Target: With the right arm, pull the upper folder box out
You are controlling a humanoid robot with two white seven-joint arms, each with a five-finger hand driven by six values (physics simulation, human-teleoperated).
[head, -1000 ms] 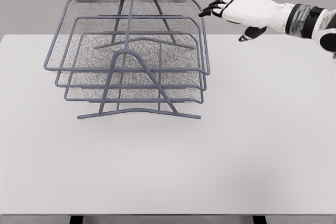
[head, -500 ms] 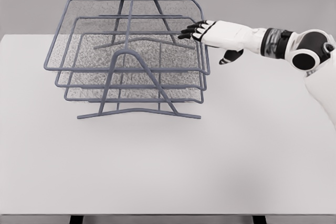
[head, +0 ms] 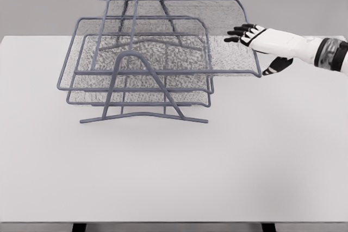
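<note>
The grey wire-mesh upper folder box (head: 174, 33) juts rightward; the white right hand (head: 251, 35), fingers extended, hooks its right rim; more travel lies rightward.

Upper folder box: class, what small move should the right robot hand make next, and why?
Probably keep drawing the upper folder box rightward. It juts past the rack on the right, yet its left part sits between the rack's uprights, above the two lower trays. The right robot hand is at its right rim, fingers over the edge.
</note>
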